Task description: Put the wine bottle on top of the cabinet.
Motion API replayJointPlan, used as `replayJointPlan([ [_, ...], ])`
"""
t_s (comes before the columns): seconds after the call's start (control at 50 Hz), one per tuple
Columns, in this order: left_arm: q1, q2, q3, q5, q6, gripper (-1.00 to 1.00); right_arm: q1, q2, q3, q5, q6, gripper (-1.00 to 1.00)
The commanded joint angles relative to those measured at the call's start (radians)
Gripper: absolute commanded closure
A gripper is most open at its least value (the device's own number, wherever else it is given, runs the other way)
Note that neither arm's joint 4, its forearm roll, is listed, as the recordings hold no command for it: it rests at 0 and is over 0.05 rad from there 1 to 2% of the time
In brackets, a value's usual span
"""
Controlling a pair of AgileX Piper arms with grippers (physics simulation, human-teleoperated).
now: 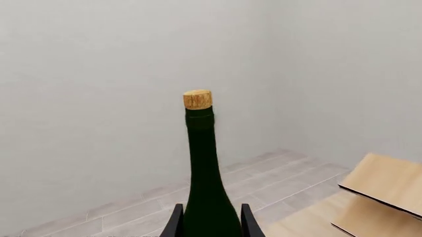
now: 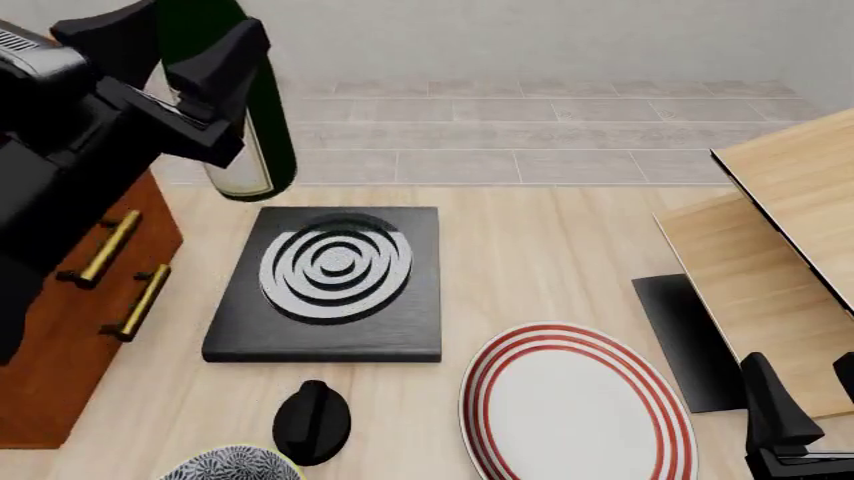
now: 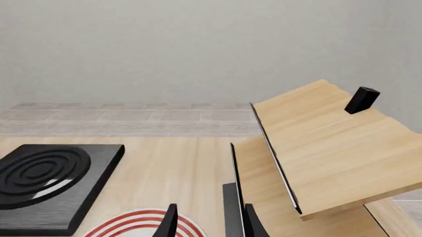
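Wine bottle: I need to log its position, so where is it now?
In the front view the wine bottle is lifted at far left, clamped in the left gripper, to the right of the cabinet and beyond the black hotplate.

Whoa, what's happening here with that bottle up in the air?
The left gripper is clamped on a green wine bottle and holds it up off the table, next to the reddish-brown cabinet at the left. The bottle is not on the cabinet yet. The right gripper sits low at the near right, open and holding nothing, near a red-striped plate and some pale wooden boards. A black slab with white rings lies in the middle.
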Motion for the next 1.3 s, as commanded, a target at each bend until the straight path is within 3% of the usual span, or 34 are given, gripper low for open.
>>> replayJointPlan([
  [0.02,0.049,-0.015,-0.107,0.114,0.029,1.0,0.0,0.0,0.0,0.0,0.0,-1.0],
  [0.56,0.169,-0.028,-0.273,0.298,0.039,1.0,0.0,0.0,0.0,0.0,0.0,-1.0],
  [0.76,0.249,-0.023,-0.349,0.374,0.024,1.0,0.0,0.0,0.0,0.0,0.0,-1.0],
  [1.3,0.391,-0.036,-0.449,0.479,0.05,1.0,0.0,0.0,0.0,0.0,0.0,-1.0],
])
